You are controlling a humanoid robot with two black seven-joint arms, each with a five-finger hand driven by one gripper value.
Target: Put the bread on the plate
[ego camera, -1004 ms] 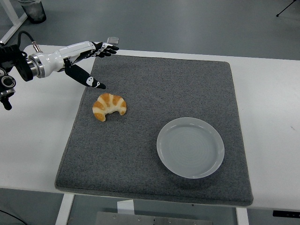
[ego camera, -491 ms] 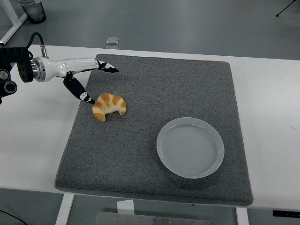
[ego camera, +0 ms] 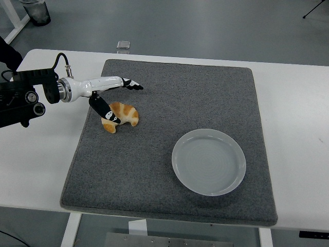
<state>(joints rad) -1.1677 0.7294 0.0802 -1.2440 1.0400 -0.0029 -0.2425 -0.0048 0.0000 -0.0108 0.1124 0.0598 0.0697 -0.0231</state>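
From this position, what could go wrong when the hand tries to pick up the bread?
1. The left hand is open, its thumb at the croissant's left end and fingers stretched beyond it; closing now may push the bread instead of gripping it.
2. The plate lies well away on the grey mat, so a weak grip could drop the bread during the carry.

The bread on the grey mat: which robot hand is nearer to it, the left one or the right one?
Left. The left hand is spread open right over the bread, thumb at its left end and fingers extended above it. The right hand is not in view.
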